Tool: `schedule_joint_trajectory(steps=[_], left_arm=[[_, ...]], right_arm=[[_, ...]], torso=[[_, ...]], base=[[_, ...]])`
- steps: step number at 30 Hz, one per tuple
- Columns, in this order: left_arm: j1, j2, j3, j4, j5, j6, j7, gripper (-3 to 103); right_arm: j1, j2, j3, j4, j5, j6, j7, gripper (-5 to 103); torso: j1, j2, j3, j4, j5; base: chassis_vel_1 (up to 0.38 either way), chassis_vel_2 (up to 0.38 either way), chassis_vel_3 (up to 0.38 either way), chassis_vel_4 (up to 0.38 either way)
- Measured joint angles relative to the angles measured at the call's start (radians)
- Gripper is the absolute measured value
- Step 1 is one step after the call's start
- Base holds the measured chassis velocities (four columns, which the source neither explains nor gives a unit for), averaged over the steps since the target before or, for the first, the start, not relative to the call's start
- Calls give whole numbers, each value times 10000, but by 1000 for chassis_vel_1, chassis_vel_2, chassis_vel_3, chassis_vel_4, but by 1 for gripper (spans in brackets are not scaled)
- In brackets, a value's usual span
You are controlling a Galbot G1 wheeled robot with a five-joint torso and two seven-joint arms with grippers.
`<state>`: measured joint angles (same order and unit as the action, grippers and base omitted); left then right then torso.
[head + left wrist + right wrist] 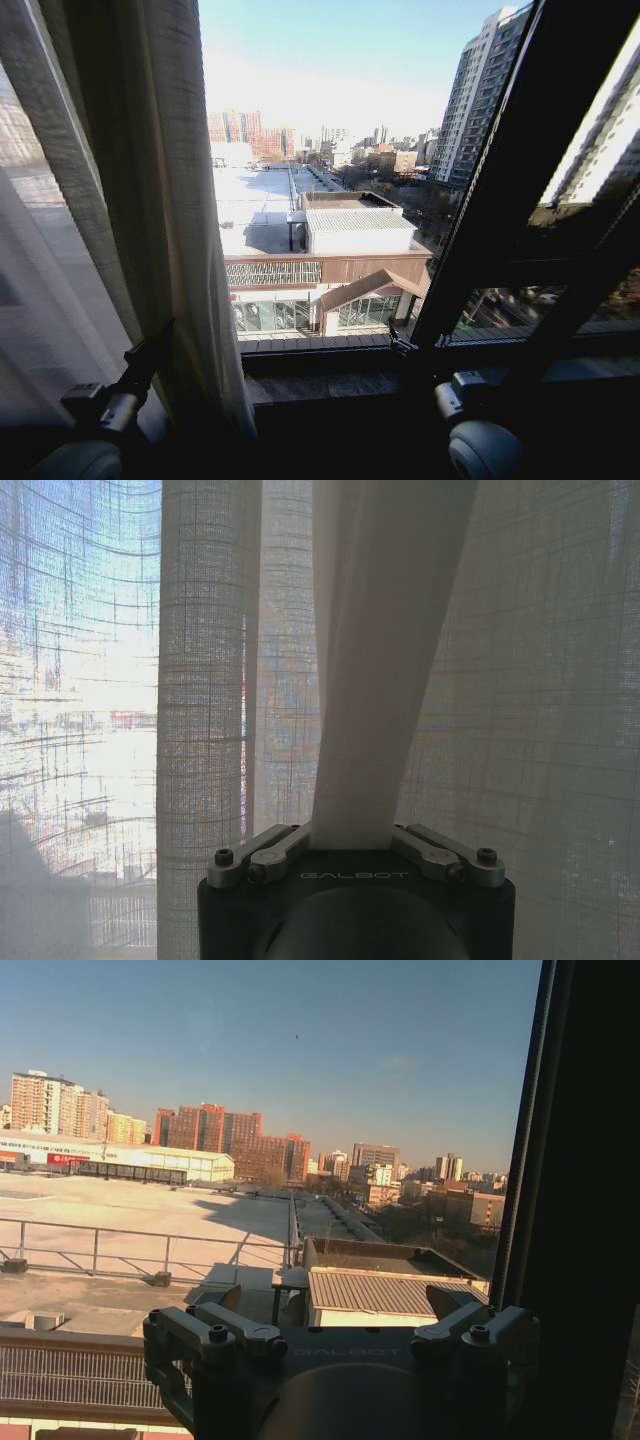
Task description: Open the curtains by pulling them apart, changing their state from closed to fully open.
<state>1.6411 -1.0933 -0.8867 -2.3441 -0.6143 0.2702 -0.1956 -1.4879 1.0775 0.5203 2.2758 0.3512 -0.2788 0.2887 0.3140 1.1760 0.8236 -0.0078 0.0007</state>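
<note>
A sheer white-cream curtain panel with long vertical pleats [150, 200] is seen drawn to the left of the dark window frame bar [510, 190], leaving the glass between them uncovered and a sunlit city of rooftops and towers exposed. Low at the panel's inner edge, well left of the bar, the left gripper [150, 352] is raised against the fabric; in its wrist view a bunched fold is pinched between the nearly closed fingers, the cloth rising from them in a taut band. Just left of the bar's foot, the right gripper [340, 1305] is held before bare glass, its fingers spread and nothing gripped. No second panel can be made out to the right of the bar, where the view is in deep shadow.

The task is judged well advanced on the left side. The main risk lies in the thin hold: should the fold slide out of the pinch, the panel could swing back toward the bar. A hard pull low on the cloth could also strain the weave or snag it on the sill [330, 385].
</note>
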Motion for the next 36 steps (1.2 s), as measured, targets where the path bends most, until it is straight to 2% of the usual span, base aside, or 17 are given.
schedule_joint_trajectory(steps=[3,4,8,9,13,14,17,22,25,29,31,36], left_arm=[[-306,-29,-82,121,-120,294,-1967,1],[-306,-29,-82,121,-120,294,-1967,1],[-633,9,-399,476,-185,638,-4177,1],[-633,9,-399,476,-185,638,-4177,1],[-869,-165,-691,770,-246,1022,-6111,1],[-869,-165,-691,770,-246,1022,-6111,1],[-922,-433,-925,1048,-244,1083,-7013,1],[-1087,-490,-1460,1573,-239,1082,-7509,1],[-1411,-213,-2315,2342,-437,1017,-7956,1],[-1569,-20,-2949,2855,-554,945,-8057,1],[-1716,168,-3328,3260,-630,920,-8343,1],[-1895,368,-3459,3518,-732,1009,-8850,1]], right_arm=[[135,17,-253,-41,-6,0,-1,100],[135,17,-253,-41,-6,0,-1,100],[331,24,-565,-97,-15,0,-3,100],[331,24,-565,-97,-15,0,-3,100],[529,-12,-777,-159,-17,-1,-14,100],[529,-12,-777,-159,-17,-1,-14,100],[591,0,-884,-223,-17,-2,-26,100],[635,15,-944,-258,-20,-3,-37,100],[744,-22,-972,-344,-14,-6,-43,100],[841,-56,-1036,-413,-4,-9,-51,100],[974,-82,-1180,-500,2,-16,-56,100],[1140,-79,-1370,-609,5,-27,-58,100]], torso=[[-1,0,-1,0,-4],[-1,0,-1,0,-4],[0,1,0,0,-3],[0,1,0,0,-3],[0,0,-1,1,-2],[0,0,-1,1,-2],[-1,1,-1,1,1],[0,1,-1,-1,4],[0,0,-1,-2,-2],[0,0,0,2,-8],[0,0,1,5,-12],[0,0,1,5,-13]], base=[[0,0,0,0],[0,0,0,0],[0,0,0,0],[0,0,0,0],[0,0,0,0],[0,0,0,0],[0,0,0,0],[0,0,0,0],[0,0,0,0],[0,0,0,0],[0,0,0,0],[0,0,0,0]])
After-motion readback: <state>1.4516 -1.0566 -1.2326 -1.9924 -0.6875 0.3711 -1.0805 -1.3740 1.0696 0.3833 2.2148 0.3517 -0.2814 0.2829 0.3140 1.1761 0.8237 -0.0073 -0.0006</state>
